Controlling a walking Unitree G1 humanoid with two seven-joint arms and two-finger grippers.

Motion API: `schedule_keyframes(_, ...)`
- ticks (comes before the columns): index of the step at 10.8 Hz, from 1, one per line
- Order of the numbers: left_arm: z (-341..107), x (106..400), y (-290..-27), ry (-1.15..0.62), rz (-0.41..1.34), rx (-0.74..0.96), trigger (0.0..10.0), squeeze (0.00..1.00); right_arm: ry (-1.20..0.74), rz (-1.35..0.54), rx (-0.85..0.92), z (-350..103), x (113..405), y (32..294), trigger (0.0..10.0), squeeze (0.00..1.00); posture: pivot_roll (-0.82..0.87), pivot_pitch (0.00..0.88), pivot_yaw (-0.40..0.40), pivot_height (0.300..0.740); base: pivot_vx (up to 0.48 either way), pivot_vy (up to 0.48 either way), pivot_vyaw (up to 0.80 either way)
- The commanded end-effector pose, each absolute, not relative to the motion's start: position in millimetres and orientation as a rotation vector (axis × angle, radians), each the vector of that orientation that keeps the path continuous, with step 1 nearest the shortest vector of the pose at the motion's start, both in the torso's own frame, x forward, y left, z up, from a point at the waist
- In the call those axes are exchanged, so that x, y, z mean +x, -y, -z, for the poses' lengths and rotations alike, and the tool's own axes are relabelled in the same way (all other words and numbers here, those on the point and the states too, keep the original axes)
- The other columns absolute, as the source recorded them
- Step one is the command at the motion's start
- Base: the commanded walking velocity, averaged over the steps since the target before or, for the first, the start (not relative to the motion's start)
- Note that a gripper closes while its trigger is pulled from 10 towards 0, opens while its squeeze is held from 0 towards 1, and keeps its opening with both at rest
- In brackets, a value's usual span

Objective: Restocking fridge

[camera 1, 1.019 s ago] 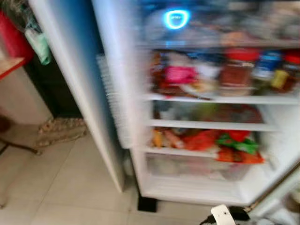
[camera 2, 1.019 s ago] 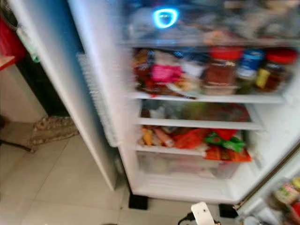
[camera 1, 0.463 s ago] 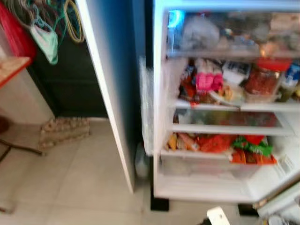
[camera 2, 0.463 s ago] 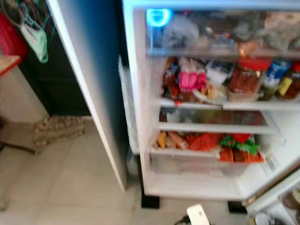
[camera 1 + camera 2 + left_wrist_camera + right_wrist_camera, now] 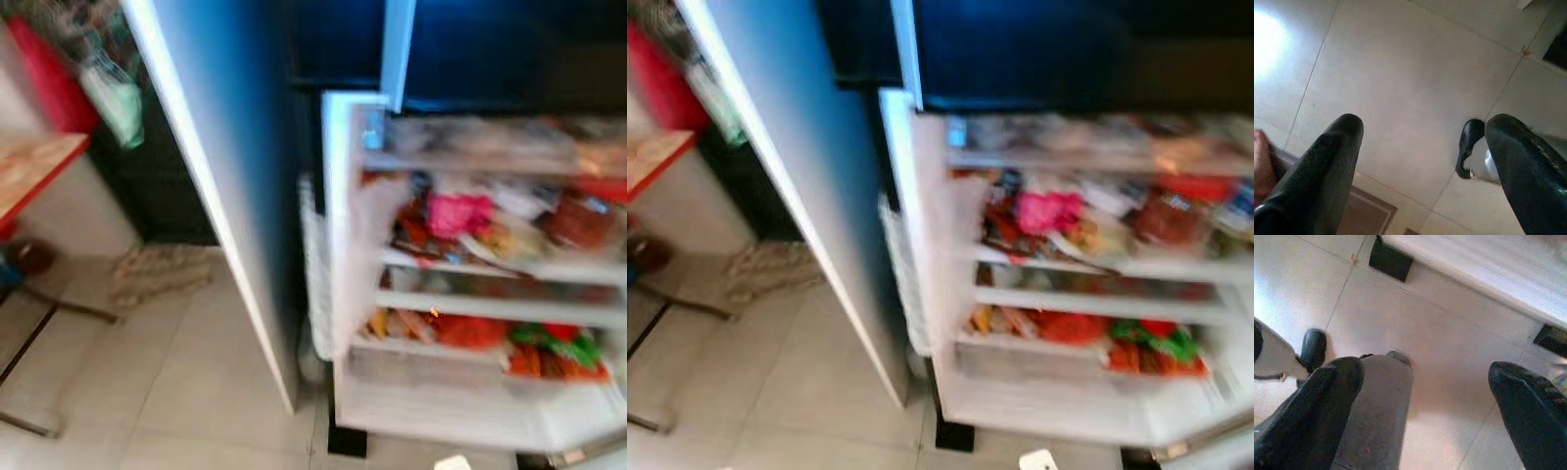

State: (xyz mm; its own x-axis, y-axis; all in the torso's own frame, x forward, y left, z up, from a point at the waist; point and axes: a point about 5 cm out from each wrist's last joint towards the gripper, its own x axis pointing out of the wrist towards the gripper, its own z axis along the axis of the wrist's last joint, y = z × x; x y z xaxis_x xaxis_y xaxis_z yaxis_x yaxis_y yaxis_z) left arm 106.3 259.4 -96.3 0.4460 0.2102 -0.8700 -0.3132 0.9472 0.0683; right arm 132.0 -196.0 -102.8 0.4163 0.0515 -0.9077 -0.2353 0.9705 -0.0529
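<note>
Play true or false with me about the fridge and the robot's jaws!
1. The fridge door is open. True.
2. The fridge shelves are bare. False: they are packed with food, such as a pink packet and a red-lidded jar.
3. The left gripper has its jaws apart, pointing down at the tiled floor. True.
4. The right gripper is holding a bottle. False: its jaws are open with nothing between them, above the floor near the fridge's base.
5. A red-edged table stands off to the robot's left. True.
</note>
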Motion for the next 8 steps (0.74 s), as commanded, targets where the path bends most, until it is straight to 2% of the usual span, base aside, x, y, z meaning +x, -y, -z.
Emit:
schedule_keyframes(1,96.6,108.5,-257.3,-1.07,-0.316,-0.101,10.0,0.0,-1.178,-0.154,-0.152,108.2,114.7,197.4,10.0,0.0,-0.08,0.0,0.058,0.74,0.0,0.266,0.0)
schedule_keyframes(8,96.2,109.6,-257.6,-1.063,-0.32,-0.111,10.0,0.0,-1.154,-0.104,-0.135,106.7,118.9,199.5,10.0,0.0,-0.08,0.0,0.059,0.74,0.0,0.389,0.0)
